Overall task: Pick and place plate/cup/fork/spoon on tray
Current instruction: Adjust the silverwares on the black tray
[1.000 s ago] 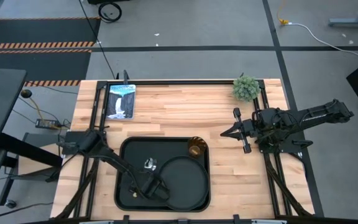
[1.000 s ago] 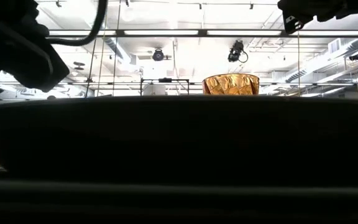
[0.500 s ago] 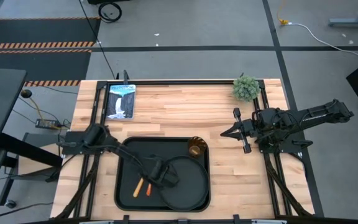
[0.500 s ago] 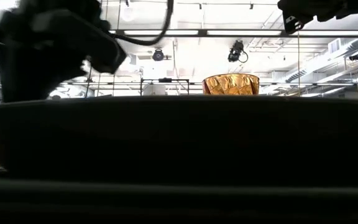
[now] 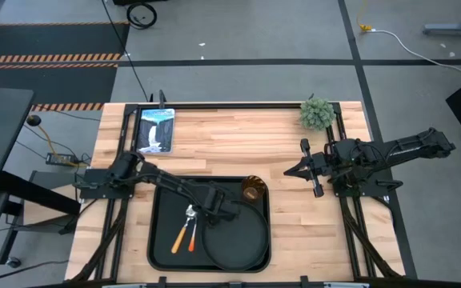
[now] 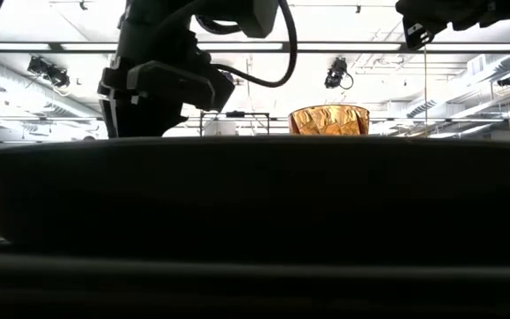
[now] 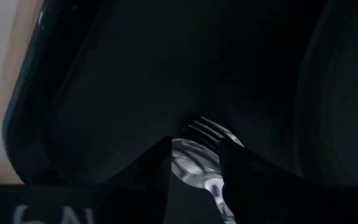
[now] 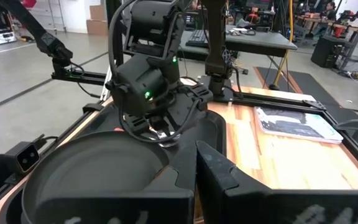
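Your left tool (image 5: 229, 211) hovers empty, fingers parted, above the tray (image 5: 163, 248); fork (image 5: 191, 231), spoon (image 5: 184, 226), plate (image 5: 238, 240) and cup (image 5: 252, 190) sit inside. Withdraw straight upward. Right tool (image 5: 304, 169) waits right, closed.

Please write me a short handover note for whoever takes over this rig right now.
Left gripper: over the tray beside the plate's far rim, fingers open, holding nothing.
Right gripper: waiting over the table right of the tray, holding nothing.
Plate: on the tray's right half.
Cup: upright in the tray's far right corner.
Fork and spoon: side by side on the tray, left of the plate.
Done: all four things are on the tray.
Left: probably only pulling the left arm clear.
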